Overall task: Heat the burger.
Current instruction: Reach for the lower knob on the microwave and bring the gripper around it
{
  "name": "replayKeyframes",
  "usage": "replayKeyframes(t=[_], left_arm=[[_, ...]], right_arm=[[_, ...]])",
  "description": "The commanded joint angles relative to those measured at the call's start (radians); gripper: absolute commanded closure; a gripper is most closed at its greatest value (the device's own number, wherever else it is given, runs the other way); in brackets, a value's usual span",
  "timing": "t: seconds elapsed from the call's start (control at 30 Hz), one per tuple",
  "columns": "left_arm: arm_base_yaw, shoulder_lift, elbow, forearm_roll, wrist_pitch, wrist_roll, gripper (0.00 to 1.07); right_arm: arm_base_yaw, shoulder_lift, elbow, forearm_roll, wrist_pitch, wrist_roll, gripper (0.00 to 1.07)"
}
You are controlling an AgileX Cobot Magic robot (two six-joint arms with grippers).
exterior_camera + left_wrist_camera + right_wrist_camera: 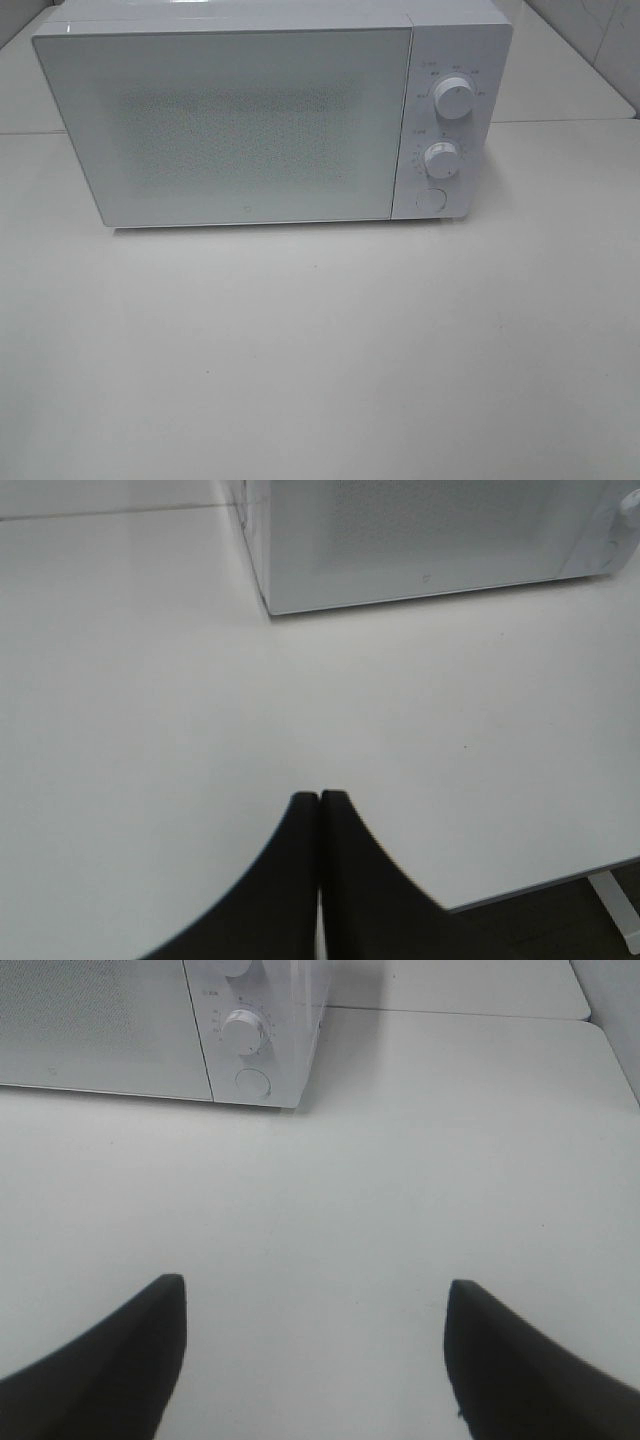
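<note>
We see no burger in any view; we cannot tell whether it lies inside the closed microwave (250, 120). In front of the microwave, the left tool (320, 798) is pressed together and the right tool (315, 1282) spread, both empty. We judge heating unconfirmed.

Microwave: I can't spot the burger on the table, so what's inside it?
The microwave door is shut; its dotted window shows only pale blur. Whatever is inside, burger or not, is hidden.
</note>
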Motion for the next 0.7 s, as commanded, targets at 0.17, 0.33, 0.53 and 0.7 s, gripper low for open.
replayKeyframes(t=[0.17, 0.33, 0.53, 0.7], left_arm=[[0.003, -0.023, 0.028, -0.036, -0.067, 0.059, 1.07], [0.003, -0.023, 0.036, -0.036, -0.084, 0.062, 1.07], [0.003, -0.023, 0.036, -0.036, -0.084, 0.065, 1.07], [0.003, -0.023, 0.037, -0.013, -0.085, 0.116, 1.07]], right_arm=[[-0.006, -0.023, 0.002, 0.006, -0.010, 0.000, 0.37], [-0.006, -0.024, 0.002, 0.006, -0.011, 0.000, 0.37], [-0.006, -0.024, 0.002, 0.014, -0.014, 0.000, 0.37], [-0.006, 0.021, -0.025, 0.017, -0.038, 0.028, 0.37]])
